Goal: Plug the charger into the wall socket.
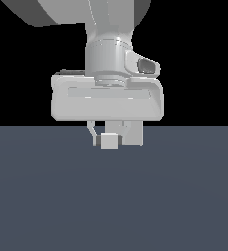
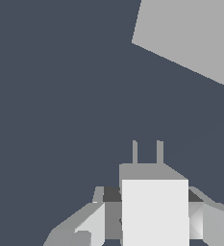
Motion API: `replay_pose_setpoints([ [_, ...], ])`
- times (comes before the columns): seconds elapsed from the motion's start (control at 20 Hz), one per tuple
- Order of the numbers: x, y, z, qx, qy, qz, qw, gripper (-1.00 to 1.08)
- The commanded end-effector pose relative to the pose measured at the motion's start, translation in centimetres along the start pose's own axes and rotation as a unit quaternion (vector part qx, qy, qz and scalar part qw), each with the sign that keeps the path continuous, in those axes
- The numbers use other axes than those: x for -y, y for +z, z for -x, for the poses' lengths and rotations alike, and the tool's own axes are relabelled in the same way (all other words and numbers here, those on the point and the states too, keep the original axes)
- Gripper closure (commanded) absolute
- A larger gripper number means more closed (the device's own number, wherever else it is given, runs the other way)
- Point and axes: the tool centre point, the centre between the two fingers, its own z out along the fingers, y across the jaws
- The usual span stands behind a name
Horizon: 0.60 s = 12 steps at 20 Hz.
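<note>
Right now, nearest first, this is what I have on my two feeds.
Charger (image 2: 155, 211): I see the off-white block at the lower middle of the wrist frame, its two thin prongs pointing up the frame toward the open floor. In the exterior view the charger (image 1: 109, 141) is a small pale cube just below frame centre.
Gripper (image 1: 116, 139): my fingers are clamped on the block from both sides; in the wrist frame a finger (image 2: 92, 225) shows at the charger's lower-left flank and another at its lower right. In the exterior view the wide pale hand body sits directly above the block.
Floor (image 1: 113, 206): a flat dark blue-grey surface fills the lower half of the exterior frame; I cannot tell whether the charger touches it.
Wall socket (image 2: 190, 38): a flat light-grey plate fills the upper right corner of the wrist frame, cut off by the frame edges, well apart from the prongs. I cannot find it in the exterior view.
</note>
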Motion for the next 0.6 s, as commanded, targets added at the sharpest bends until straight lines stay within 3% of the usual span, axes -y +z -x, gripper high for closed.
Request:
replay_pose_setpoints([
  [0.0, -0.1, -0.5, -0.4, 0.000, 0.035, 0.001, 0.9994, 1.08],
  [0.55, -0.6, -2.1, -1.9, 0.000, 0.166, 0.007, 0.9860, 1.08],
])
